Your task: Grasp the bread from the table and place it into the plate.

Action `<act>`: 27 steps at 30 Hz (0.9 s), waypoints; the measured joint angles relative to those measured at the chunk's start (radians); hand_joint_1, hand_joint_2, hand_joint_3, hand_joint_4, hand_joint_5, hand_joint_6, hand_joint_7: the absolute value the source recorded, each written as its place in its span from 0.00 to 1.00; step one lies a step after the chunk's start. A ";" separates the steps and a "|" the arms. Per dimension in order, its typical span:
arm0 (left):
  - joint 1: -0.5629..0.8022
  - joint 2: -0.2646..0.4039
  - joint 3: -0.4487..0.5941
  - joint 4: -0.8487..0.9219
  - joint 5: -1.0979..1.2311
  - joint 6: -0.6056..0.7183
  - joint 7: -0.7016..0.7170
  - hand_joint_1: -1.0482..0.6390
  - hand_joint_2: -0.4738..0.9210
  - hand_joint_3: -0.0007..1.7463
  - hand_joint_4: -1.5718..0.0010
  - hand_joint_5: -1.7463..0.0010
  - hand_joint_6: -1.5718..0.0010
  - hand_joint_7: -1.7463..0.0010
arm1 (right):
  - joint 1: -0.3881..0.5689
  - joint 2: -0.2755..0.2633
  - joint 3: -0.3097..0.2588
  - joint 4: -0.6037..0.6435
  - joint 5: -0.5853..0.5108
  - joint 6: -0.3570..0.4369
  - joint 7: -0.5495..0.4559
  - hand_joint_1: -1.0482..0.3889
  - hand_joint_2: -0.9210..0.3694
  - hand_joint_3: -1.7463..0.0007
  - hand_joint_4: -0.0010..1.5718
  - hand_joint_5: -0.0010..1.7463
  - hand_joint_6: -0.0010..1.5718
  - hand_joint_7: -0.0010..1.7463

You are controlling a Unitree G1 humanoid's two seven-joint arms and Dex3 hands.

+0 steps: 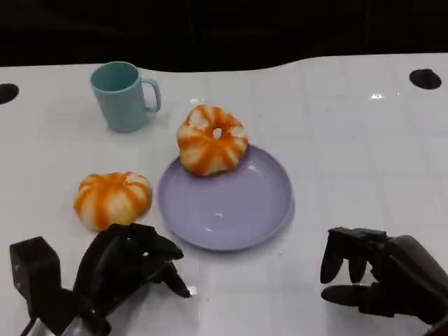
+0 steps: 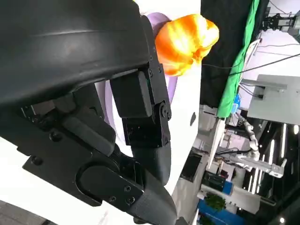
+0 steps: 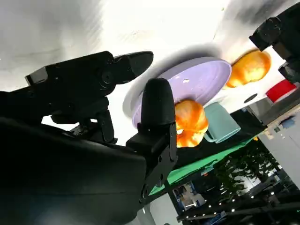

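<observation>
The bread [image 1: 113, 199] still to be moved sits on the white counter [image 1: 364, 154] just off the plate's nine o'clock edge, a round orange-striped bun resting dome up. It is nearly circular, so it has no marked long axis; at most it is a little wider from nine to three o'clock. The lilac plate [image 1: 231, 210] lies at the middle of the head view, and a second, ring-shaped bread [image 1: 212, 139] already rests on its rim at about eleven o'clock. A teal mug [image 1: 124, 95] stands farther off at eleven o'clock, handle toward three.

The left hand [image 1: 129, 262] hovers above the counter just at six o'clock of the bun, fingers loosely apart and holding nothing. The right hand [image 1: 374, 276] hovers at the plate's four o'clock, fingers curved and nearly closed, also empty.

The left hand is waiting still. Next the left hand would need to move toward twelve o'clock, close around the bun's sides, lift, and carry it toward three o'clock onto the plate's bare middle.
</observation>
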 measured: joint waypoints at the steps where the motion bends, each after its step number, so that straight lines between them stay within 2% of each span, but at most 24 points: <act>1: 0.000 0.000 0.000 0.000 0.000 0.001 0.000 0.00 0.86 0.00 0.00 0.66 0.00 0.90 | 0.000 0.002 0.000 0.008 0.001 -0.002 -0.002 0.60 0.06 1.00 0.42 1.00 0.32 0.96; 11: 0.000 0.002 0.003 0.001 -0.010 0.010 -0.010 0.00 0.86 0.00 0.00 0.67 0.00 0.91 | -0.026 0.017 0.000 0.103 0.009 -0.063 -0.060 0.58 0.06 0.99 0.44 1.00 0.31 0.98; 27: -0.004 0.008 0.004 0.035 -0.007 -0.004 -0.010 0.00 0.87 0.00 0.00 0.68 0.00 0.91 | -0.053 0.021 0.000 0.150 0.013 -0.078 -0.070 0.59 0.06 0.99 0.43 1.00 0.31 0.98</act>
